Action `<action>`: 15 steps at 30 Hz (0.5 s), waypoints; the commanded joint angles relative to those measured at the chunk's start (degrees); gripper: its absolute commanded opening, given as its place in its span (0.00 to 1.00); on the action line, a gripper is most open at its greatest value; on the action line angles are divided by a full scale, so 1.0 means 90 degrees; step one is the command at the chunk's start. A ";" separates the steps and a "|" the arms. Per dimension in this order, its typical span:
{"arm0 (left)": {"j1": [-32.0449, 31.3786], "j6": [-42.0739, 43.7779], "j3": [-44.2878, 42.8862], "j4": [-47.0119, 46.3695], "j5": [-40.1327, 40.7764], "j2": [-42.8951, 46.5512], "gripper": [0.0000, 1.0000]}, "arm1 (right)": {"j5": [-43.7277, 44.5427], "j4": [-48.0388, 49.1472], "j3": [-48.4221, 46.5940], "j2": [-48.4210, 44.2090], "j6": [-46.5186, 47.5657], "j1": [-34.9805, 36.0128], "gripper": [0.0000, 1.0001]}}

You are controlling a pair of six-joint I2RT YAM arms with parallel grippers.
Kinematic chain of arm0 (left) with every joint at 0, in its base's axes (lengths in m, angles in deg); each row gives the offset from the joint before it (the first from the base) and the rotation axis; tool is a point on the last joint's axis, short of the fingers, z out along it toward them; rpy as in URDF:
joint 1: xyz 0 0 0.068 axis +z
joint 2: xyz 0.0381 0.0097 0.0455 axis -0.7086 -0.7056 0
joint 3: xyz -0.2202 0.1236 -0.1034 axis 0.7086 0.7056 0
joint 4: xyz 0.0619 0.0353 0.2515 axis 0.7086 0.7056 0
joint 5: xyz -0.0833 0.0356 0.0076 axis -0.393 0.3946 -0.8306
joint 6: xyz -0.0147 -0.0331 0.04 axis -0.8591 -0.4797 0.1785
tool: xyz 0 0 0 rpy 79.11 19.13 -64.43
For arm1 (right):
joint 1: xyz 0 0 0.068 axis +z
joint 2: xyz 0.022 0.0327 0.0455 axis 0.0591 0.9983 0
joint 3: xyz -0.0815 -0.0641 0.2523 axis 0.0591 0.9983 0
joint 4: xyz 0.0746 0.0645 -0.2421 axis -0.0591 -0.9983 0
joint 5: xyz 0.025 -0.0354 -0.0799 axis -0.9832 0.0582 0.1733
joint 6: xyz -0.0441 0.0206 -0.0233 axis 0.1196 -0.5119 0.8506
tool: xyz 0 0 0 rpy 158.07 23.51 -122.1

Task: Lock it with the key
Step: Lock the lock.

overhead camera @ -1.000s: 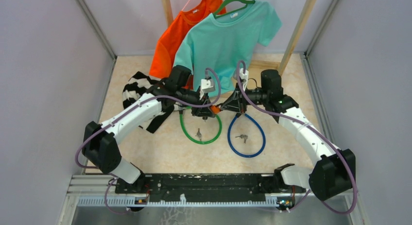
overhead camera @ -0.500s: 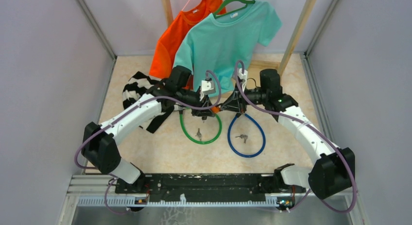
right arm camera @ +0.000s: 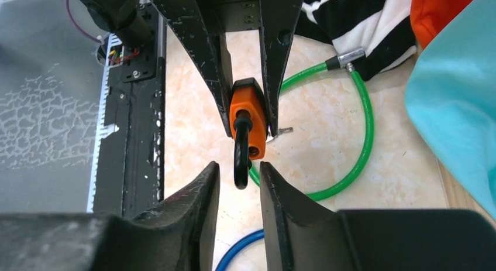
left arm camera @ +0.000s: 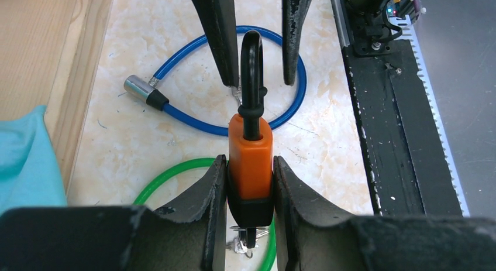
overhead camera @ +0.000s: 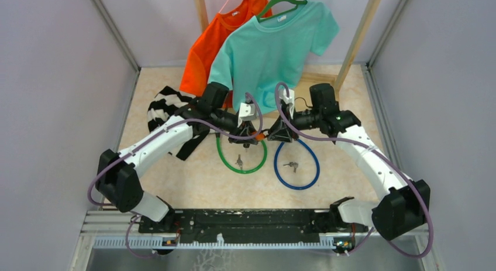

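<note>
Right gripper (right arm camera: pixel 238 165) came closer, fingers spread around shackle (left arm camera: pixel 251 66). Left gripper (left arm camera: pixel 250 161) pinches padlock (right arm camera: pixel 248 107) body. Push shackle straight in.

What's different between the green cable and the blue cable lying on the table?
The green cable lies to the left, the blue cable to the right. The green cable's metal end sits beside the striped cloth; the blue cable's metal end lies on open tabletop. Both lie flat in a loop with small keys inside: the green's keys, the blue's keys.
</note>
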 commanded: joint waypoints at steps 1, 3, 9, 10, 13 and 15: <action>-0.0023 0.0227 0.0034 -0.0258 -0.0301 0.0289 0.00 | -0.0066 -0.0596 -0.0426 -0.0177 0.0554 0.0063 0.35; -0.0023 0.0227 0.0010 -0.0257 -0.0302 0.0261 0.00 | -0.0105 -0.0659 -0.0472 -0.0179 0.0554 0.0063 0.39; -0.0023 0.0206 -0.0002 -0.0247 -0.0349 0.0191 0.00 | -0.0006 -0.0711 -0.0699 -0.0163 0.0515 0.0063 0.46; -0.0023 0.0198 -0.0001 -0.0239 -0.0357 0.0180 0.00 | -0.0015 -0.0723 -0.0751 -0.0167 0.0513 0.0063 0.46; -0.0023 0.0194 0.0003 -0.0238 -0.0374 0.0185 0.00 | -0.0012 -0.0716 -0.0886 -0.0142 0.0470 0.0063 0.45; -0.0023 0.0195 0.0005 -0.0238 -0.0388 0.0180 0.00 | -0.0002 -0.0739 -0.0956 -0.0082 0.0467 0.0063 0.41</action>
